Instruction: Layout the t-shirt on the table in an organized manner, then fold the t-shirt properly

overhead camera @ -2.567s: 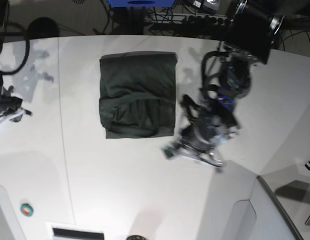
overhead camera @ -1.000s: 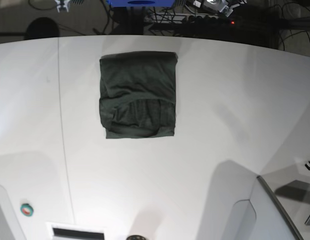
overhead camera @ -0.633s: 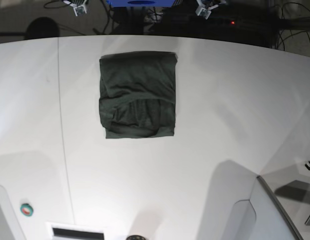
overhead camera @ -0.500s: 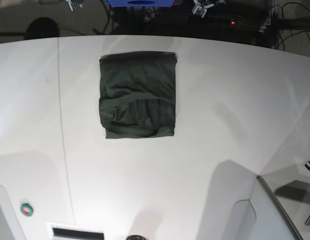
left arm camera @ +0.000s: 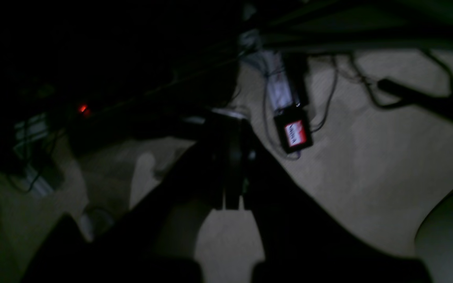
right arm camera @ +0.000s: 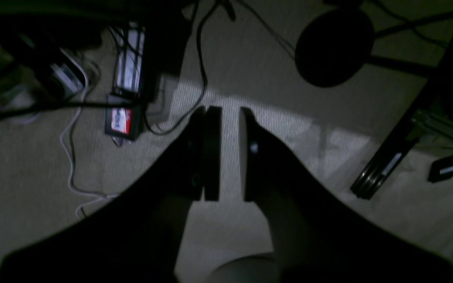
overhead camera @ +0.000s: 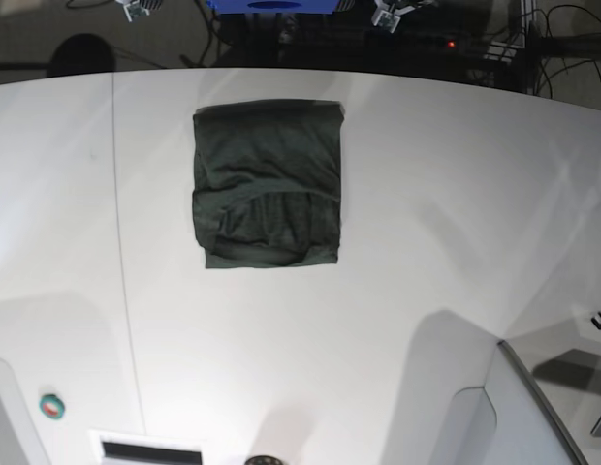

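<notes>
The dark green t-shirt (overhead camera: pixel 267 184) lies folded into a neat rectangle on the far middle of the white table (overhead camera: pixel 427 242). Both arms are off the table, behind its far edge. My left gripper shows as a small pale piece at the top right of the base view (overhead camera: pixel 393 12). In the left wrist view it (left arm camera: pixel 230 118) is shut and empty over carpet. My right gripper shows at the top left of the base view (overhead camera: pixel 136 8). In the right wrist view it (right arm camera: pixel 230 118) has a narrow gap between its fingers and holds nothing.
A thin dark seam (overhead camera: pixel 121 242) runs down the table's left side. A small green and red button (overhead camera: pixel 51 406) sits at the front left. A grey panel (overhead camera: pixel 533 407) stands at the front right. Cables and a red-labelled box (left arm camera: pixel 293 133) lie on the floor behind.
Both arms, which stood over the table beside the shirt 2.6 s ago, have drawn back behind the far edge. The shirt has not moved.
</notes>
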`<move>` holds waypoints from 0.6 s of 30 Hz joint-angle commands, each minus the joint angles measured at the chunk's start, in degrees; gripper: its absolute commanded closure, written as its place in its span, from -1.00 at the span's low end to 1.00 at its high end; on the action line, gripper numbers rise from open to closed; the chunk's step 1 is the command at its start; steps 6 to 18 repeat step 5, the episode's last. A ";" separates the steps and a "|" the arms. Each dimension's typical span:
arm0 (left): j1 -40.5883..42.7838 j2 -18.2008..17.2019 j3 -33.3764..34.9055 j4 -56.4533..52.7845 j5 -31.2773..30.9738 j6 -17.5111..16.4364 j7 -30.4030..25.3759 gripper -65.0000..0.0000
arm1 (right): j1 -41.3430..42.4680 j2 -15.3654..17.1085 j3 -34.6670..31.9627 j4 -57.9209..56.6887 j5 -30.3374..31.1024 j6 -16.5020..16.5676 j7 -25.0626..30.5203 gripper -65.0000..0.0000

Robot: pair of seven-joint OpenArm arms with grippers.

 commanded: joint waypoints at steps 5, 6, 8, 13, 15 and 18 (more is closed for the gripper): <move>0.68 -1.42 0.09 0.16 0.03 -0.16 -0.66 1.00 | 0.50 0.47 -0.30 0.04 0.12 -0.26 0.81 0.76; 0.68 -1.42 0.09 0.16 0.03 -0.16 -0.66 1.00 | 0.50 0.47 -0.30 0.04 0.12 -0.26 0.81 0.76; 0.68 -1.42 0.09 0.16 0.03 -0.16 -0.66 1.00 | 0.50 0.47 -0.30 0.04 0.12 -0.26 0.81 0.76; 0.68 -1.42 0.09 0.16 0.03 -0.16 -0.66 1.00 | 0.50 0.47 -0.30 0.04 0.12 -0.26 0.81 0.76; 0.68 -1.42 0.09 0.16 0.03 -0.16 -0.66 1.00 | 0.50 0.47 -0.30 0.04 0.12 -0.26 0.81 0.76; 0.68 -1.42 0.09 0.16 0.03 -0.16 -0.66 1.00 | 0.50 0.47 -0.30 0.04 0.12 -0.26 0.81 0.76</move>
